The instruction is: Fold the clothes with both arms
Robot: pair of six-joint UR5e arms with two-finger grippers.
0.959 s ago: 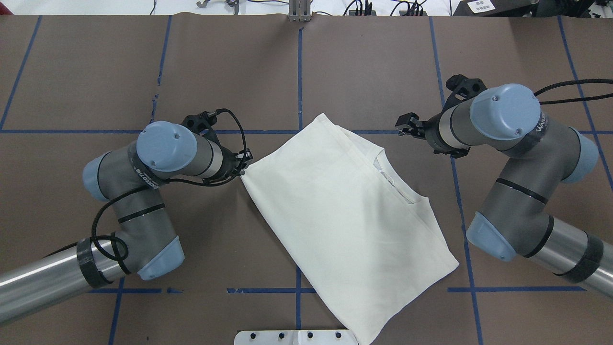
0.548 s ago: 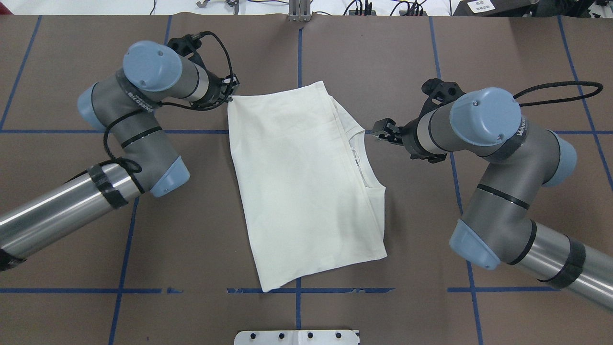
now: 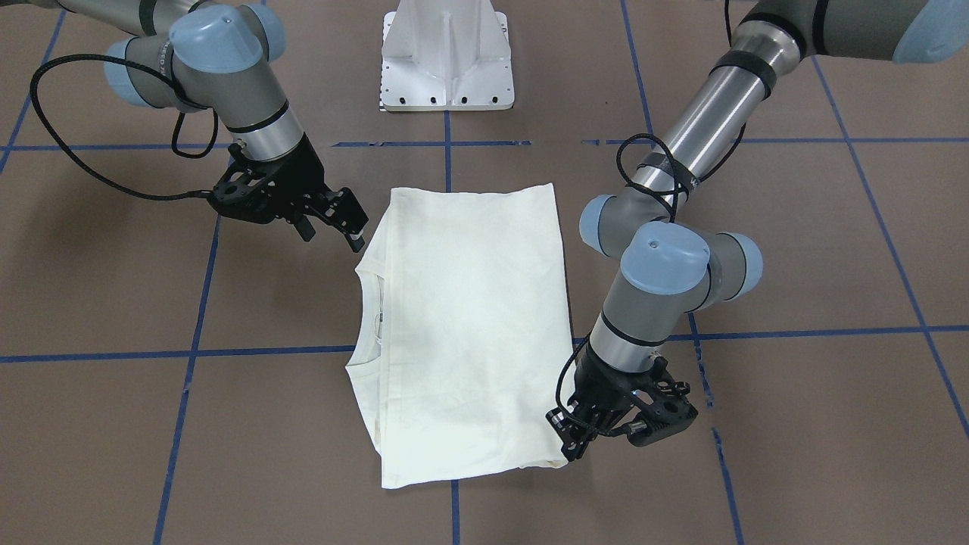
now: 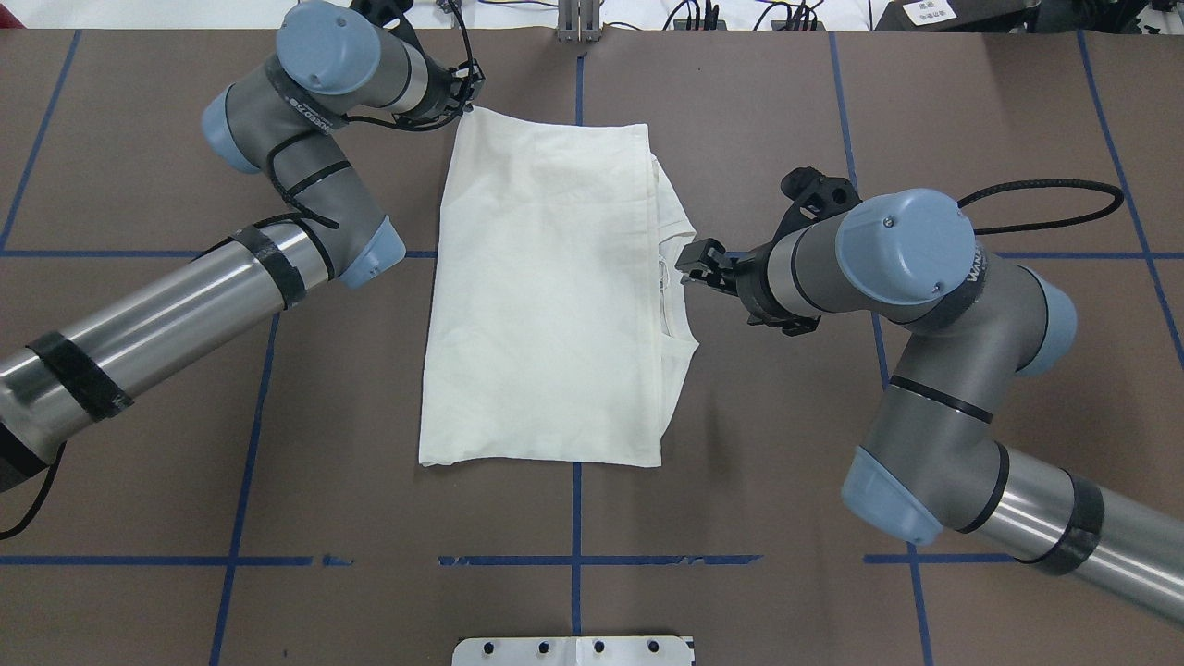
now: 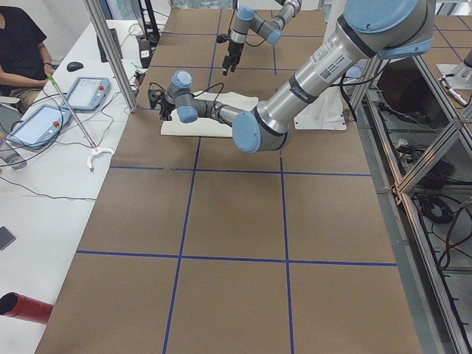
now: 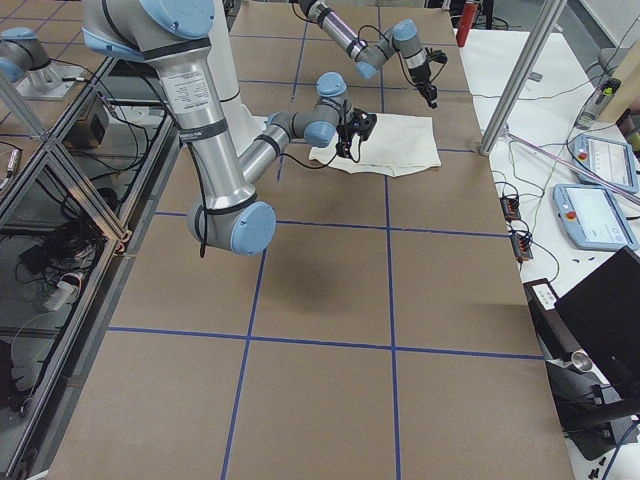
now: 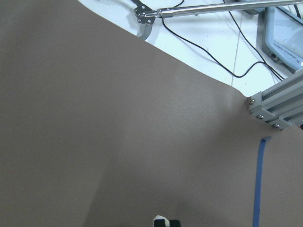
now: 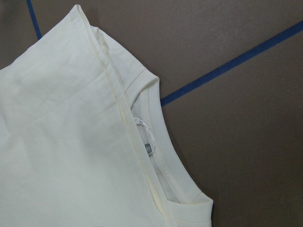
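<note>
Overhead view, left to right: folded cream T-shirt [image 4: 546,296] lying flat on the brown tabletop [image 4: 786,120], one corner at the left fingertips.

Left arm [image 4: 166,305] enters from 9 o'clock and reaches to about 11 o'clock. The left fingers [image 4: 465,91] are just starting to part at the shirt's corner at its 11 o'clock, and the wrist view shows a scrap of white cloth at the fingertip. The T-shirt sits at centre, a little toward 12 o'clock. It forms a long rectangle with the plain side up, and the neckline [image 8: 161,156] opens toward 3 o'clock. Blue tape lines [image 4: 576,518] cross the tabletop under and around it. The right fingers [image 4: 696,254] are parted and hold nothing, just beside the neckline at the shirt's 3 o'clock edge. Right arm [image 4: 962,388] enters from 4 o'clock.
</note>
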